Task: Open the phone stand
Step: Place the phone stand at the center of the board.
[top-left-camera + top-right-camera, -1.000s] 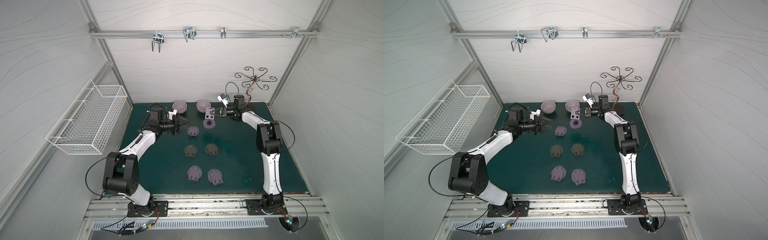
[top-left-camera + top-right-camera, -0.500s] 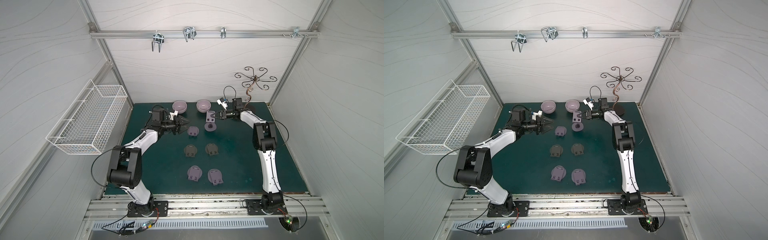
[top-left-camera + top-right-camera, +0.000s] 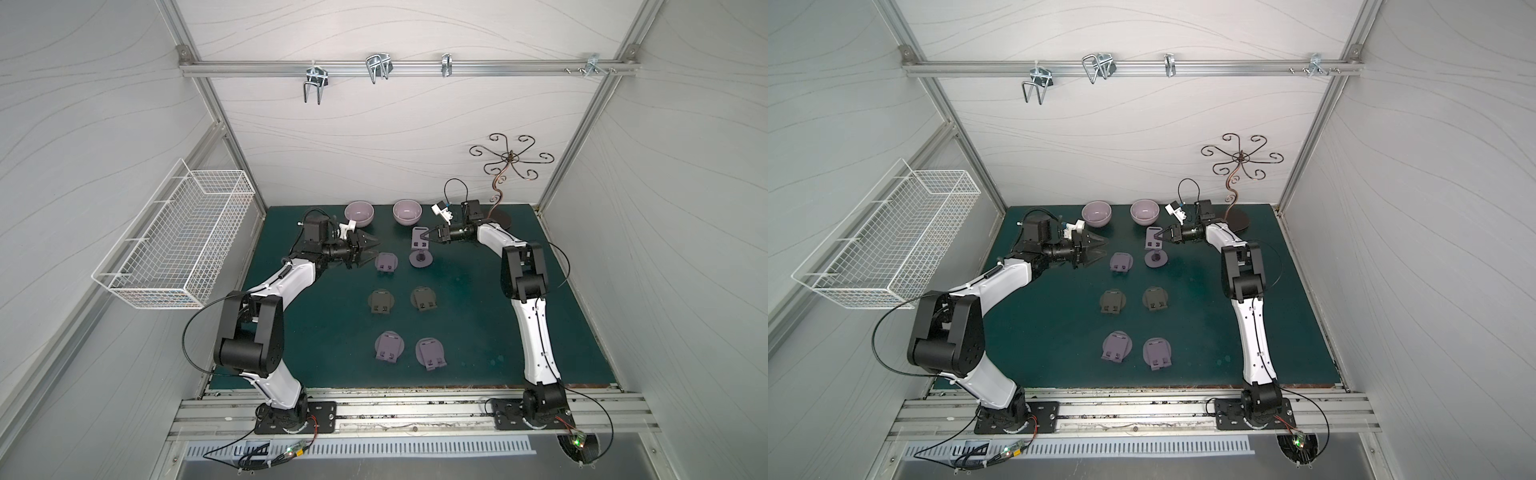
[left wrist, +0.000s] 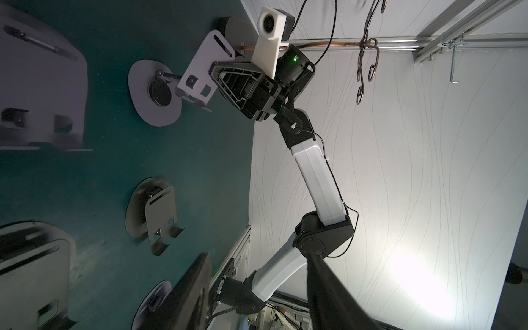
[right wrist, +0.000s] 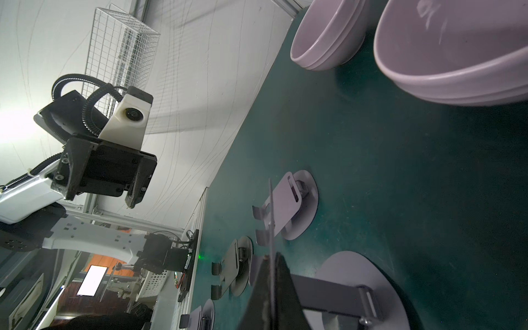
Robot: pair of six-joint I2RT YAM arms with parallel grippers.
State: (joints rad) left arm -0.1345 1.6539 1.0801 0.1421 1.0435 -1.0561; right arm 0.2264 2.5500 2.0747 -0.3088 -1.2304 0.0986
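One phone stand of six, near a far bowl, pinched by its raised plate in the right claw. Left claw half wide, empty, beside a folded stand. Looks nearly opened. Calls next for letting go gently, without tipping.

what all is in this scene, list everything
open phone stand: 1, lilac, back of the mat, plate raised
folded phone stands: 5, three lilac and two dark, one beside the open one, the dark pair in the middle row, two lilac in the front row
bowls: 2, lilac, back edge
wire basket: 1, white, side wall
hook tree: 1, dark metal, back corner
mat: 1, green, tabletop
left gripper: 1, black, open, by a folded lilac stand
right gripper: 1, black, shut on the raised plate
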